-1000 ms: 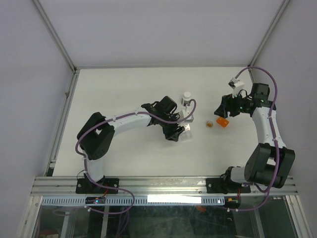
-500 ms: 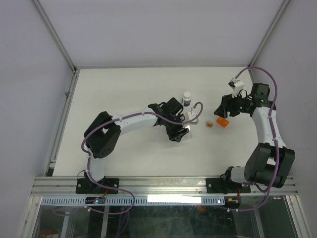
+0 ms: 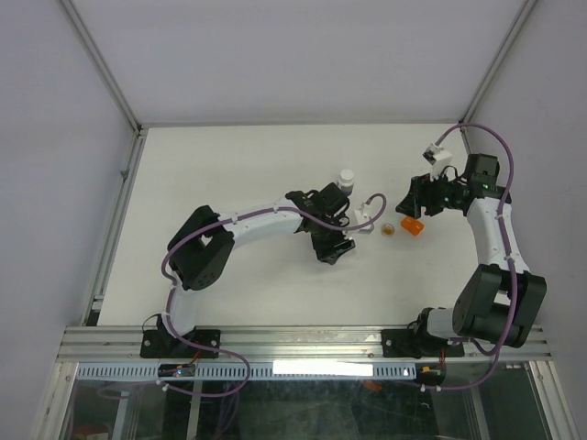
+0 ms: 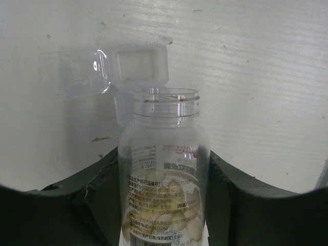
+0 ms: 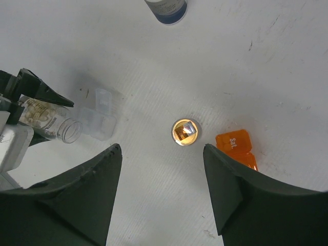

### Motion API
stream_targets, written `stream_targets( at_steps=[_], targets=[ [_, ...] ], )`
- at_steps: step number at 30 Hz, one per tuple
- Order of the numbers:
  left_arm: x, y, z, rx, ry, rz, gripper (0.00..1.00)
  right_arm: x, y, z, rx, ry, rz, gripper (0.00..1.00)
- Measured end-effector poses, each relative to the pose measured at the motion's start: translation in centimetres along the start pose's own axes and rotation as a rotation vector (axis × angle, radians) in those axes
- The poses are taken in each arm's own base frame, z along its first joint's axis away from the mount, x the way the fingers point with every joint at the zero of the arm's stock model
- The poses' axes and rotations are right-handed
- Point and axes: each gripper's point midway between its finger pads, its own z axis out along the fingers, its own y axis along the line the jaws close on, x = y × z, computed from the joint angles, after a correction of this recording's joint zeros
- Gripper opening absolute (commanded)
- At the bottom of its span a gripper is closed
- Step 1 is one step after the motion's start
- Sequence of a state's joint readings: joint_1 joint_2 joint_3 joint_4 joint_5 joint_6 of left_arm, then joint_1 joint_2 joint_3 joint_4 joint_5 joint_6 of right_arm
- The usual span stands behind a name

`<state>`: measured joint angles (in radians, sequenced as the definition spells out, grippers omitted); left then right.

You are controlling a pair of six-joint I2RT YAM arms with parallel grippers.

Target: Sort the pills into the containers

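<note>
Now, left fingers [image 4: 97,205] are gripping the open pill bottle [image 4: 164,154] beside the two-cell box [image 4: 102,74], right fingers [image 5: 77,195] are hanging open and empty near the vial [image 5: 185,131]; tilting too steeply may be spilling pills [image 4: 192,228] past the box.

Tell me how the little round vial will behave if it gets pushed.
The vial stands upright, mouth up, on the table, so a low nudge would probably slide it; it looks light. A higher push might tip it, and being round it would likely roll. Its clear glossy wall may be slippery to pinch.

A tan vial [image 3: 389,229] sits beside an orange box [image 3: 412,225].
</note>
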<state>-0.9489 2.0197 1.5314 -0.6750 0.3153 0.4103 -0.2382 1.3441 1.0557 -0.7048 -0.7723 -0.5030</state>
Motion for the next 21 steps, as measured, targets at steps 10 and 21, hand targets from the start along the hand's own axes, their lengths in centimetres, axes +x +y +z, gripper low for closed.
stream_targets(
  at_steps=[10, 21],
  targets=[
    [0.5, 0.5, 0.4, -0.012, 0.054, -0.022, 0.0, 0.0, 0.1, 0.0, -0.004, 0.001, 0.002, 0.68],
    [-0.3, 0.6, -0.2, -0.03, 0.072, -0.026, 0.0, 0.1, 0.0, 0.1, -0.005, 0.005, 0.006, 0.68]
  ],
)
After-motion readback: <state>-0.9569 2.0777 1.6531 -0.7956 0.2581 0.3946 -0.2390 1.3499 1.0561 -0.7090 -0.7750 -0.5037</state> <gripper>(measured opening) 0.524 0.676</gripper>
